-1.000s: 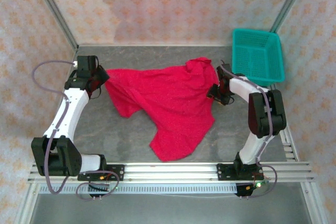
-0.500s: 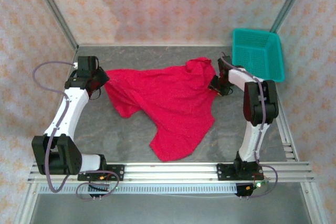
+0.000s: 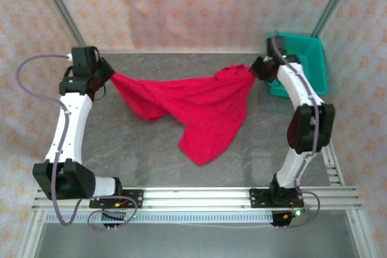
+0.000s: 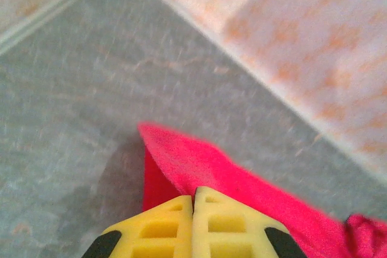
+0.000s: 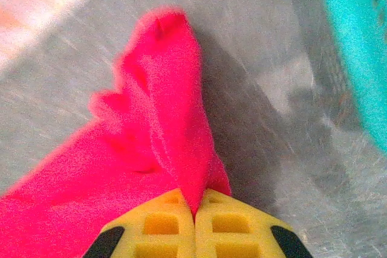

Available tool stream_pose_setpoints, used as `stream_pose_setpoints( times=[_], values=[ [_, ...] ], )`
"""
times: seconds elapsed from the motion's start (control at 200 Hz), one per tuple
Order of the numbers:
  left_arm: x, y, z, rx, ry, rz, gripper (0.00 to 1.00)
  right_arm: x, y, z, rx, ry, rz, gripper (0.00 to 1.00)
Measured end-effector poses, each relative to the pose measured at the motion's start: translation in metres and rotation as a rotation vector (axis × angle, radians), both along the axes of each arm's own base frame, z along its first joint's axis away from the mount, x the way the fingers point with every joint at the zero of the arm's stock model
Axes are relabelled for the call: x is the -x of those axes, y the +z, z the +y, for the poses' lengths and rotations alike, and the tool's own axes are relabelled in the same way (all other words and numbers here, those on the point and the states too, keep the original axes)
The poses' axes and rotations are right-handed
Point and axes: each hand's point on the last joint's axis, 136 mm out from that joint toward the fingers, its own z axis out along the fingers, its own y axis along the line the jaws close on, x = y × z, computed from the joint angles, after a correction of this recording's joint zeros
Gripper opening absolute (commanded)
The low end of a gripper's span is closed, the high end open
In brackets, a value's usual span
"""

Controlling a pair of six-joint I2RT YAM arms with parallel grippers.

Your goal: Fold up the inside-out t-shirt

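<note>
left hand (image 3: 107, 75) clenched on one end of the red t-shirt (image 3: 199, 110), right hand (image 3: 258, 68) pinched tight on the other end, cloth stretched between them

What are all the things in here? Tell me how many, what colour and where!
t-shirt: one, bright red, stretched across the middle of the table between the two grippers, its lower part trailing toward the near edge.
basket: one, teal mesh, far right corner.
table: one, grey, under everything.
walls: pale with an orange pattern, around the far side and both sides.
rail: silver, along the near edge.
arms: two, white and black, one at each side.
left gripper: one, yellow fingers, shut on the t-shirt's left end.
right gripper: one, yellow fingers, shut on the t-shirt's right end, beside the basket.
</note>
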Motion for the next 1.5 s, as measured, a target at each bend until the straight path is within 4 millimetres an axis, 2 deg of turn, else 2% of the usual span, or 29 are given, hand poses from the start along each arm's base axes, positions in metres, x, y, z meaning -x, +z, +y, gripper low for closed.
stream_pose_setpoints(
  times=[0.12,0.21,0.29,0.37,0.46,0.625,0.841,1.036,1.231,1.316,1.496],
  values=[
    [0.001,0.045,0.023,0.008,0.056,-0.104,0.0,0.008,0.106,-0.038,-0.039,-0.092,-0.223,0.0],
    [0.006,0.075,0.039,0.023,0.093,-0.179,0.0,0.023,0.171,-0.057,-0.057,-0.139,-0.36,0.0],
    [0.012,0.1,0.045,0.029,0.107,-0.241,0.0,0.036,0.21,-0.057,-0.078,-0.137,-0.443,0.0],
    [0.019,0.122,0.044,0.028,0.106,-0.303,0.0,0.045,0.228,-0.051,-0.103,-0.119,-0.477,0.0],
    [0.028,0.14,0.039,0.022,0.088,-0.356,0.0,0.049,0.229,-0.047,-0.124,-0.106,-0.464,0.0],
    [0.042,0.158,0.033,0.01,0.081,-0.408,0.0,0.055,0.218,-0.042,-0.149,-0.095,-0.41,0.0],
    [0.048,0.163,0.032,0.005,0.077,-0.423,0.0,0.061,0.214,-0.035,-0.177,-0.07,-0.388,0.0],
    [0.059,0.168,0.028,-0.018,0.068,-0.422,0.0,0.087,0.215,-0.029,-0.189,-0.055,-0.389,0.0],
    [0.076,0.197,0.022,-0.037,0.059,-0.484,0.0,0.121,0.226,-0.019,-0.217,-0.03,-0.426,0.0],
    [0.084,0.199,0.019,-0.044,0.056,-0.488,0.0,0.132,0.222,-0.015,-0.238,-0.021,-0.424,0.0],
    [0.089,0.194,0.018,-0.048,0.054,-0.471,0.0,0.14,0.201,-0.009,-0.276,-0.015,-0.381,0.0]
  ],
)
